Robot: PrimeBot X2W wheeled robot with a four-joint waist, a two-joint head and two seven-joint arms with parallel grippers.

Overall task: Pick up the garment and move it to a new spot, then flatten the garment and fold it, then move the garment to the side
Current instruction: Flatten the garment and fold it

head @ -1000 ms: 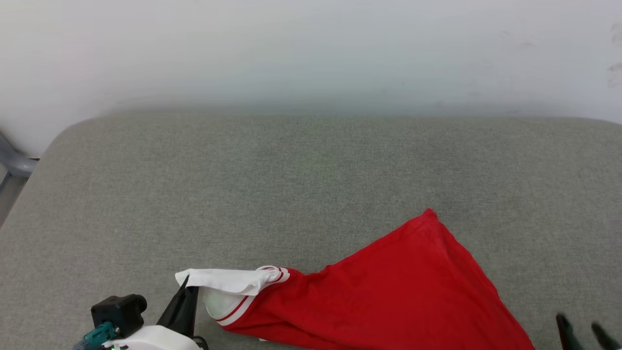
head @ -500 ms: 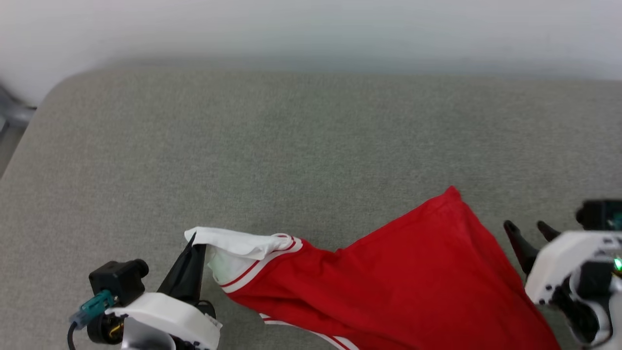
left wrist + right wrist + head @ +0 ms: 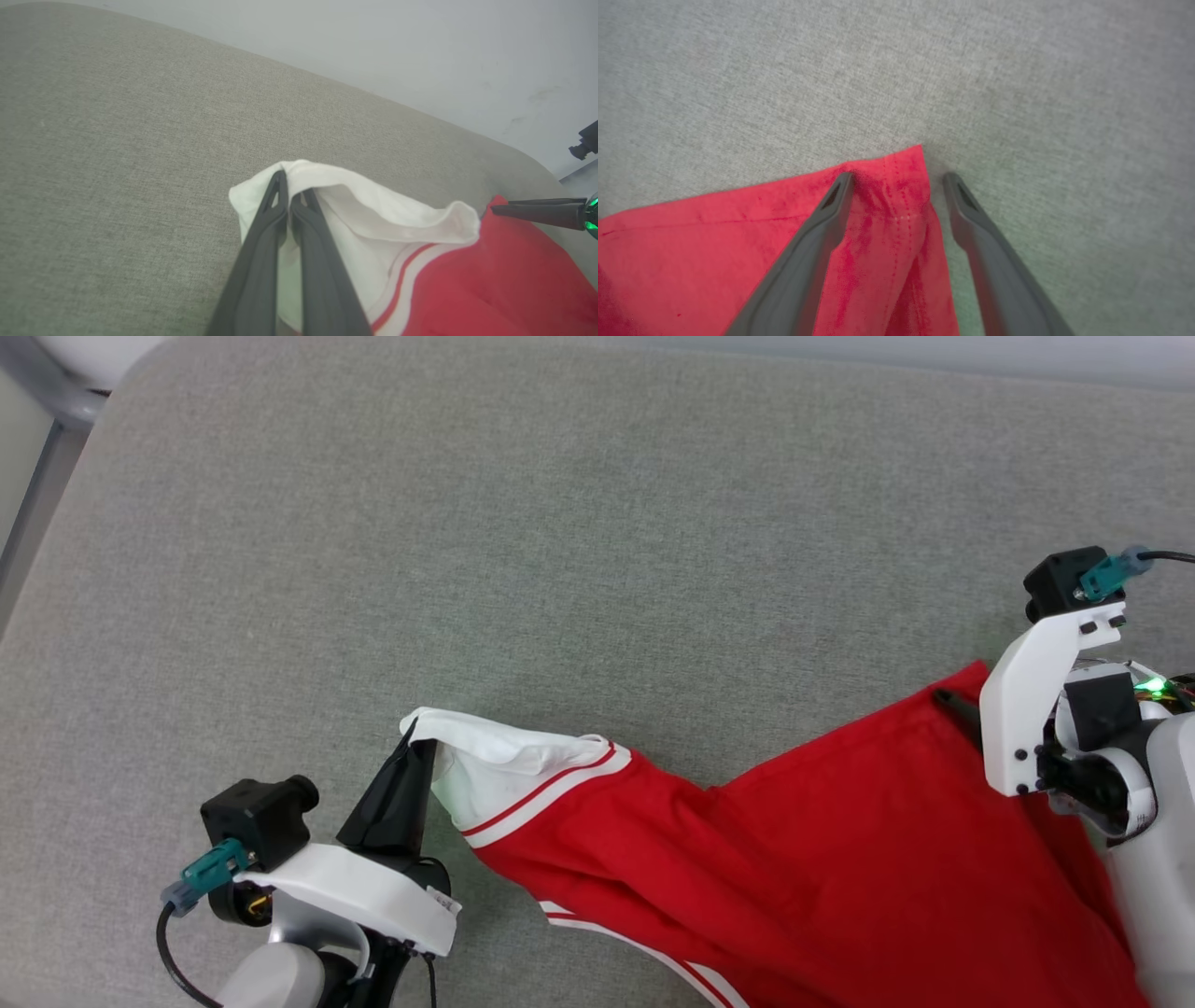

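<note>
The garment (image 3: 794, 877) is red with a white sleeve (image 3: 504, 765) edged in red and white stripes. It lies crumpled across the lower half of the grey cushion (image 3: 597, 523). My left gripper (image 3: 412, 744) is shut on the sleeve's edge and holds it slightly raised; the left wrist view shows its tips (image 3: 289, 182) pinching the white cloth (image 3: 373, 210). My right gripper (image 3: 899, 179) is open, straddling the garment's red hemmed corner (image 3: 910, 163), with one finger (image 3: 822, 224) above the cloth and the other over bare cushion. The lettering is hidden.
The grey upholstered cushion (image 3: 1017, 93) stretches wide beyond the garment. Its rounded left edge (image 3: 56, 551) drops off beside a grey metal frame (image 3: 42, 476). A pale wall (image 3: 420, 56) rises behind the cushion.
The head camera has tilted down. My right gripper has come in from the lower right to the garment's far corner, still open. The left gripper keeps its hold on the sleeve.
</note>
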